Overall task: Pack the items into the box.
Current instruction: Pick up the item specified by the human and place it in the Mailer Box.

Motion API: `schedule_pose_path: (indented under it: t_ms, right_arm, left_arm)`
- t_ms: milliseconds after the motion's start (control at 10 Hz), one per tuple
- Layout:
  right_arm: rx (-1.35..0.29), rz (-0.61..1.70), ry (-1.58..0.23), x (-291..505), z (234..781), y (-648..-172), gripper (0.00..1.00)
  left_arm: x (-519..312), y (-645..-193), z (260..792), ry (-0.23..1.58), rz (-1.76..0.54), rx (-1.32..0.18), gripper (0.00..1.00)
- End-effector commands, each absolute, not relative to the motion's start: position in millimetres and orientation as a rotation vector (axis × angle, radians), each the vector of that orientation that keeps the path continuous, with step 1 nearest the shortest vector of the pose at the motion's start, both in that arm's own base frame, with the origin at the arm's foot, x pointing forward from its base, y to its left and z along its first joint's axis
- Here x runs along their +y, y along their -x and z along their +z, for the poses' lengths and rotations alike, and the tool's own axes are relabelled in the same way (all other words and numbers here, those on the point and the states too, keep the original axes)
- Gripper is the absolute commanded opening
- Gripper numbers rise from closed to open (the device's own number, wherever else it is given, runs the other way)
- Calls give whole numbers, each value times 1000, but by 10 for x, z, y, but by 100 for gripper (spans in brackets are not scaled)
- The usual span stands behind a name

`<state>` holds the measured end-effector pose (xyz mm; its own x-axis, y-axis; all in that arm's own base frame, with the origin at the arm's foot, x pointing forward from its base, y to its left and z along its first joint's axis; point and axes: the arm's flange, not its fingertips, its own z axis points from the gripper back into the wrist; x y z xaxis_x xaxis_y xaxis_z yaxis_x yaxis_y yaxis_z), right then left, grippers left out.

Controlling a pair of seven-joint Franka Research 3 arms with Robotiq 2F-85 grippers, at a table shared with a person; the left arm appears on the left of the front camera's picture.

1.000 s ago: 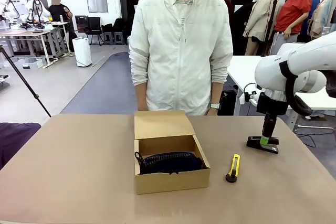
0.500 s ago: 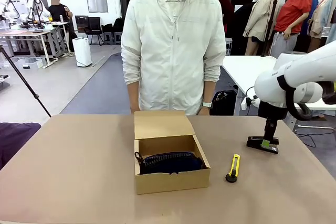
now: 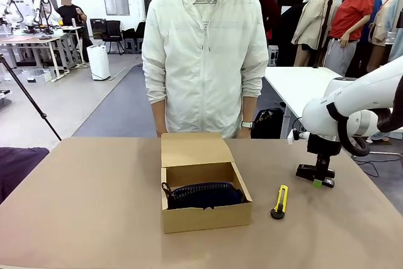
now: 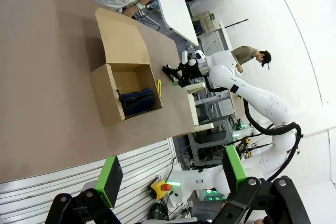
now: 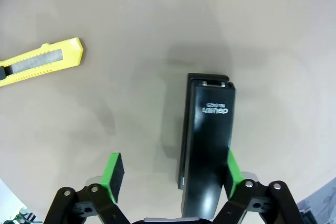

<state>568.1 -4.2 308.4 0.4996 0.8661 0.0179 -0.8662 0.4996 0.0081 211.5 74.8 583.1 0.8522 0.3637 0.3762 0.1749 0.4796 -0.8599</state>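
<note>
The tan cardboard box [image 3: 204,216] stands mid-table with its flap lid raised; a dark navy pouch [image 3: 204,194] lies inside. A black stapler [image 3: 307,171] lies on the table at the right. My right gripper [image 3: 322,179] is down over it, open, and in the right wrist view the stapler [image 5: 207,140] lies between the fingers of the right gripper [image 5: 173,174], close against the right green pad [image 5: 233,171], with a gap to the left pad. My left gripper [image 4: 170,174] hangs open and empty, high above the table, looking down on the box [image 4: 113,93].
A yellow utility knife [image 3: 280,201] lies between the box and the stapler, also the yellow knife [image 5: 39,62] in the right wrist view. A person in a white jacket [image 3: 204,61] stands at the far edge behind the box. A dark cloth [image 3: 16,162] lies at the table's left edge.
My right arm has come down, bringing its open fingers around the stapler. The person has shifted slightly to the left. Box and pouch are unmoved.
</note>
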Motion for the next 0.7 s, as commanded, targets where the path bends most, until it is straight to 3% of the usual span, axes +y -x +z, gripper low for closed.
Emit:
schedule_pose_path:
  t_ms: [0, 600]
  right_arm:
    - [-41, 1042, 11, -55, 3083, -5688, 0]
    - [-32, 1024, -2, -49, 3072, -5678, 0]
  left_arm:
    - [754, -2103, 5858, 1101, 124, -569, 100]
    - [754, -2103, 5858, 1101, 124, -569, 100]
